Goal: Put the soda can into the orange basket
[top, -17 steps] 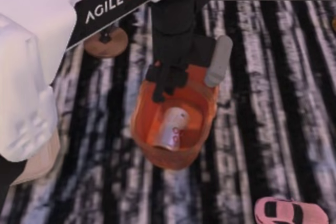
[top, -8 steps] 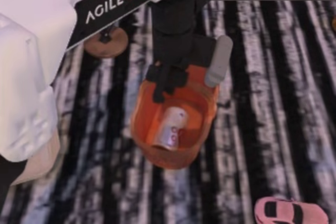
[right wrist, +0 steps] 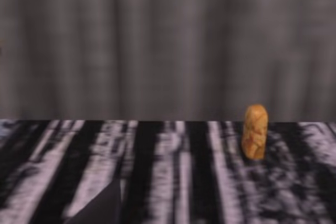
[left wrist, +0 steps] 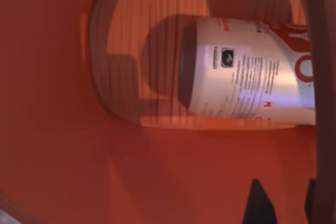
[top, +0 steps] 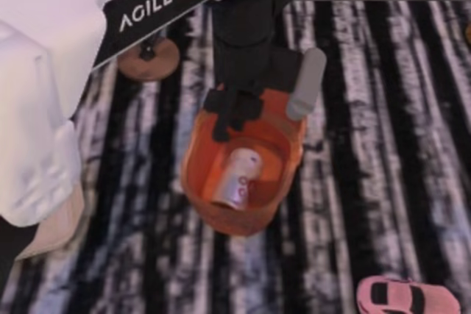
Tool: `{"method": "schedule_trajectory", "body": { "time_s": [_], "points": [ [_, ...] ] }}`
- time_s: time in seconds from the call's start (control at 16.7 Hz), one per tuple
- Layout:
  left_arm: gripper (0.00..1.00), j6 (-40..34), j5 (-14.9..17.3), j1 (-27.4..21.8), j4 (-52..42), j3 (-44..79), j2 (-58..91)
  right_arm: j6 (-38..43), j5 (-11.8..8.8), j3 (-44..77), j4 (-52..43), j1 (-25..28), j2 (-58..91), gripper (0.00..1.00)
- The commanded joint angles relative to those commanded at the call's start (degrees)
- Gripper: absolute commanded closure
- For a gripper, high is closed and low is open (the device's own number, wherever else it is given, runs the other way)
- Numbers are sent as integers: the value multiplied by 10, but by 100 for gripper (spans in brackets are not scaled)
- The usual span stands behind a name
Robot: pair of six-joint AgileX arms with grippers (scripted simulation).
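- Orange basket [top: 193, 182] sitting near the middle of the black-and-white striped table [top: 383, 145], arched handle crossing overhead in the left wrist view.
- Soda can [top: 238, 178] lying on its side on the ribbed basket floor, white body with red markings, clear of any finger.
- Left gripper [top: 234, 119] hovering over the basket's far rim, dark fingers spread apart and holding nothing, pointing down into the basket.
- Left wrist view looking straight into the basket: can [left wrist: 252, 72] at the upper right against the orange wall [left wrist: 63, 129], two dark fingertips [left wrist: 257, 203] showing at the edge.
- Right arm staying out of the top view; finger gap not readable from its wrist view, so cannot tell.
- Resting elsewhere: brown round disc [top: 149, 58] by the left arm, pink toy car [top: 408, 297] at the near right edge, small orange-tan upright object [right wrist: 254, 131] on the table in the right wrist view.
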Motion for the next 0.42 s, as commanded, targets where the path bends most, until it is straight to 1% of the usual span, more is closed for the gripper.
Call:
{"method": "schedule_trajectory", "body": {
  "time_s": [0.3, 0.42],
  "points": [
    [100, 13, 0, 25, -81, 73, -7, 0, 0, 0, 0, 0, 0, 0],
    [100, 17, 0, 30, -98, 89, -9, 0, 0, 0, 0, 0, 0, 0]
  ]
}}
